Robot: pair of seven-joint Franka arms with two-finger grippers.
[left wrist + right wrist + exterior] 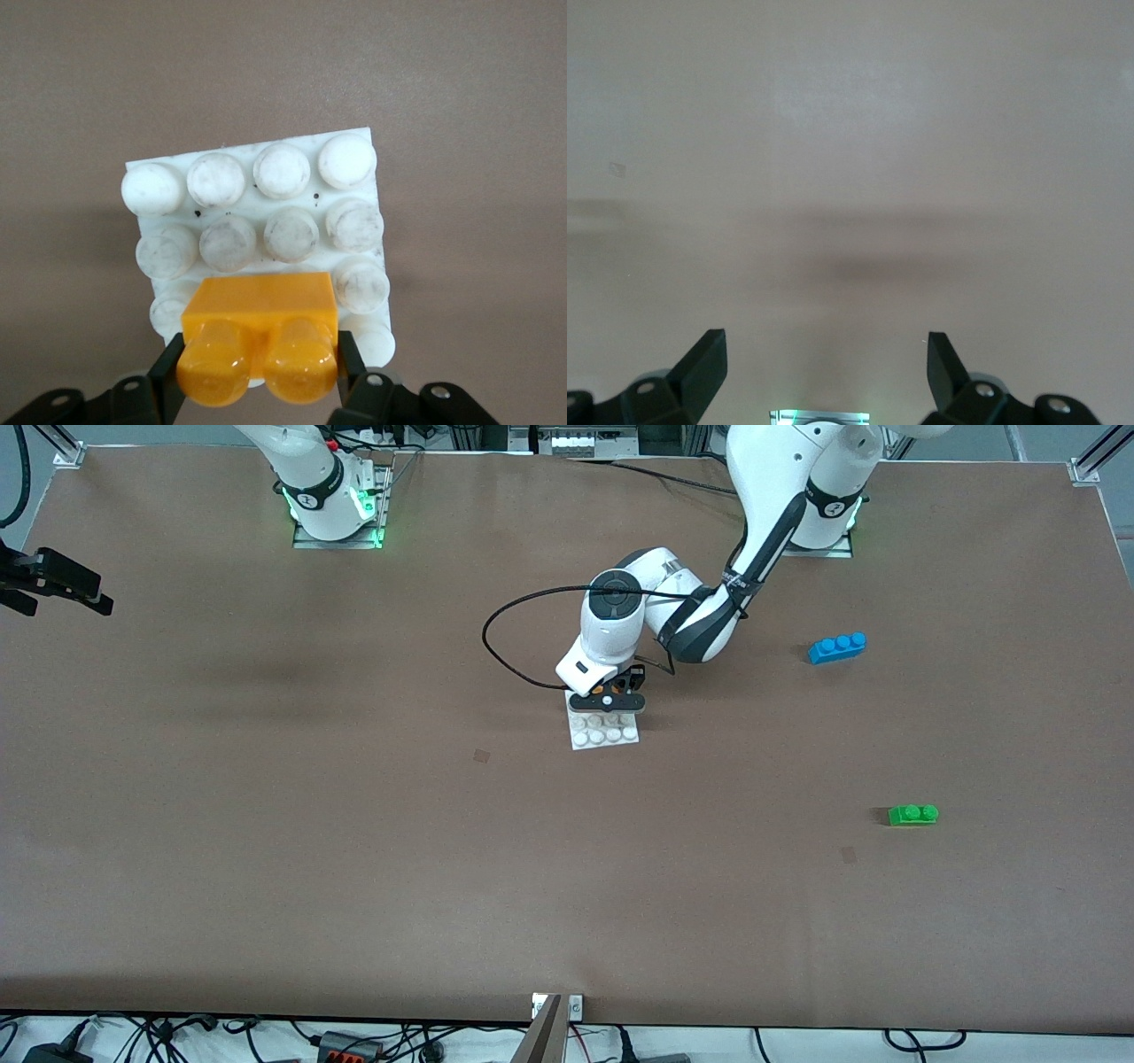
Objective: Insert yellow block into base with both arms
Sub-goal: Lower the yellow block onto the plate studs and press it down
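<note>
— Where is the yellow block (259,341) right now?

— Clamped between the fingers (166,376) of the left gripper (608,701), one finger pressed on each side of it. In the left wrist view it sits over the edge rows of the base (266,168), two studs showing; whether it is pressed fully down I cannot tell.

— And the base itself?

— The white studded plate lies flat on the brown table (266,824) near the middle, its farther rows covered by the gripper in the front view, the nearer studs bare. Nothing else is on it.

— The other arm?

— The right gripper (827,367) waits above bare table at the right arm's end, fingers spread wide with nothing between them.

— Other bricks?

— A blue brick (837,646) and a green brick (912,814) lie toward the left arm's end, well apart from the base, the green one nearer the front camera.
</note>
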